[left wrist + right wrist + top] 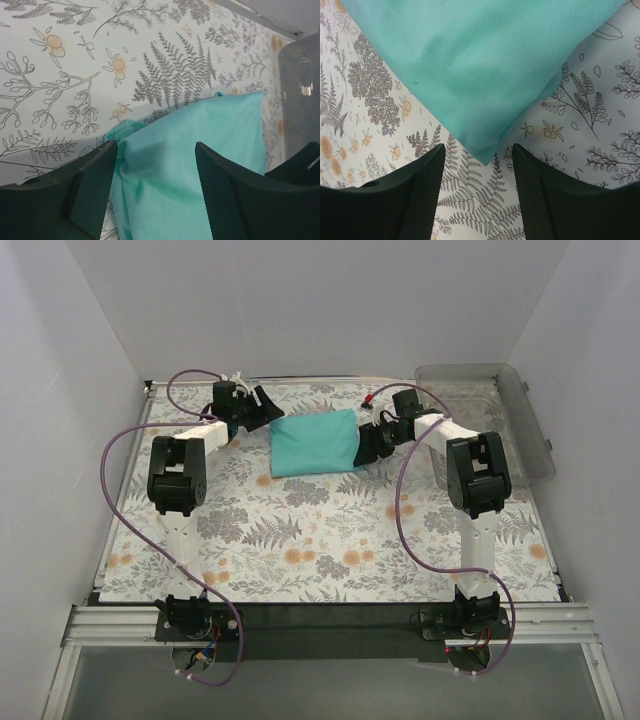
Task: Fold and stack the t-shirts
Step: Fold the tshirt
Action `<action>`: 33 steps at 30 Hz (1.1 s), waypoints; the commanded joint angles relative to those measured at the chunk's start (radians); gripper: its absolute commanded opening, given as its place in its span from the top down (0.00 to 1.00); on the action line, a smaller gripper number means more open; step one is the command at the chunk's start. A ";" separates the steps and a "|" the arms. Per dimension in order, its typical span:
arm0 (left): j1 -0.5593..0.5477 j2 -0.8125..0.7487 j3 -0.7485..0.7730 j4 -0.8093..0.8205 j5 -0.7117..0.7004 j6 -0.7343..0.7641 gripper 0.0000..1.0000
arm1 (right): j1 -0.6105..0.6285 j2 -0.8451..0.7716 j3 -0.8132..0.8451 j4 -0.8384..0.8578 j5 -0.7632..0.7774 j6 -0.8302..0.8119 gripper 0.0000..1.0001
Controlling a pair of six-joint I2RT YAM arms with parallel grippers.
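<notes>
The teal t-shirt (pixel 314 441) lies folded into a small rectangle at the back middle of the floral cloth. My left gripper (pixel 262 404) is open at its back left corner; in the left wrist view the t-shirt (pixel 190 160) lies between and below the open fingers (pixel 220 190). My right gripper (pixel 366 448) is open at the shirt's right edge; in the right wrist view a corner of the t-shirt (pixel 475 70) points down between the open fingers (pixel 422 195), which hold nothing.
A clear plastic bin (pixel 490 405) stands at the back right, also showing in the left wrist view (pixel 300 90). The floral tablecloth (pixel 330 540) covers the table. White walls close in on both sides and the back.
</notes>
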 commanded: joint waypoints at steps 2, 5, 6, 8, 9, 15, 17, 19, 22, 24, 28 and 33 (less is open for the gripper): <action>0.005 -0.001 0.041 -0.061 -0.035 0.053 0.41 | 0.008 0.017 0.029 -0.010 -0.012 0.020 0.48; 0.005 -0.001 0.041 -0.080 -0.043 0.082 0.42 | 0.009 0.020 0.026 -0.010 -0.006 0.024 0.51; 0.005 -0.001 0.041 -0.084 -0.043 0.088 0.42 | 0.009 0.020 0.023 -0.010 -0.004 0.024 0.51; 0.005 0.000 0.050 -0.087 -0.030 0.099 0.47 | 0.009 0.020 0.017 -0.010 0.002 0.026 0.54; 0.005 0.002 0.054 -0.091 -0.029 0.100 0.47 | 0.009 0.020 0.014 -0.010 0.003 0.027 0.54; 0.005 0.018 0.097 -0.108 -0.032 0.113 0.57 | 0.008 0.020 -0.003 -0.018 0.023 0.018 0.64; 0.006 0.023 0.111 -0.145 -0.032 0.120 0.62 | 0.008 0.020 -0.004 -0.026 0.031 0.007 0.71; 0.006 0.028 0.117 -0.153 -0.036 0.131 0.64 | 0.009 0.020 -0.004 -0.032 0.036 -0.002 0.77; 0.008 0.032 0.130 -0.168 -0.033 0.145 0.76 | 0.009 0.020 0.000 -0.039 0.045 -0.013 0.86; 0.009 0.037 0.140 -0.173 -0.023 0.148 0.86 | 0.008 0.017 0.002 -0.044 0.051 -0.022 0.91; 0.014 0.049 0.162 -0.186 -0.015 0.153 0.94 | 0.008 0.011 0.008 -0.061 0.066 -0.045 0.99; 0.017 0.057 0.176 -0.194 -0.027 0.172 1.00 | 0.008 0.009 0.011 -0.093 0.091 -0.074 0.99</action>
